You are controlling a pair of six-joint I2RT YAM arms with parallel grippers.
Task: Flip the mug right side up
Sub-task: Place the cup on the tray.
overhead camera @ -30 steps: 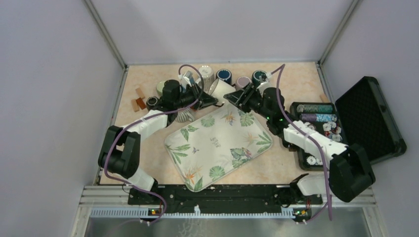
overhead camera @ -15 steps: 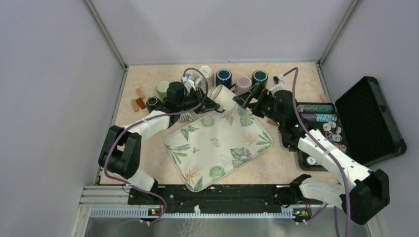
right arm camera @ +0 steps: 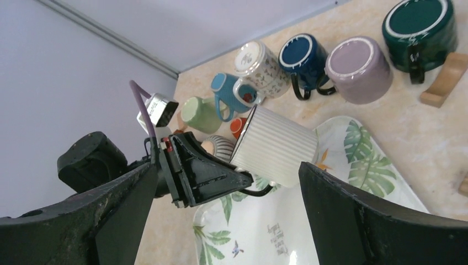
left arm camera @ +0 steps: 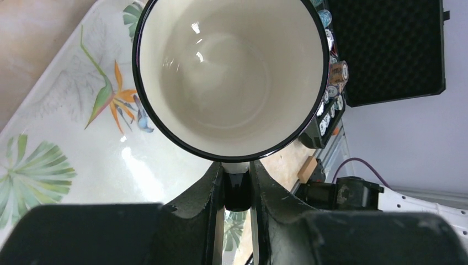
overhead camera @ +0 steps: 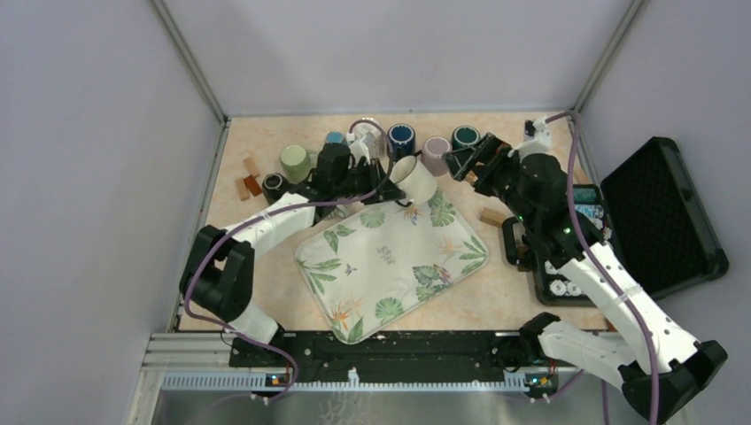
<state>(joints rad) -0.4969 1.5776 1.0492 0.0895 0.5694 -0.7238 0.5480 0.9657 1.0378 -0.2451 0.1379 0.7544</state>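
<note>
Pinching the handle of the white ribbed mug (right arm camera: 274, 144), the left pincer (left arm camera: 237, 179) is holding it tipped on its side, mouth facing back toward that arm, over the far edge of the leaf-print tray (overhead camera: 381, 274). The right pincer (overhead camera: 460, 162) is hanging spread wide nearby, gripping nothing.
</note>
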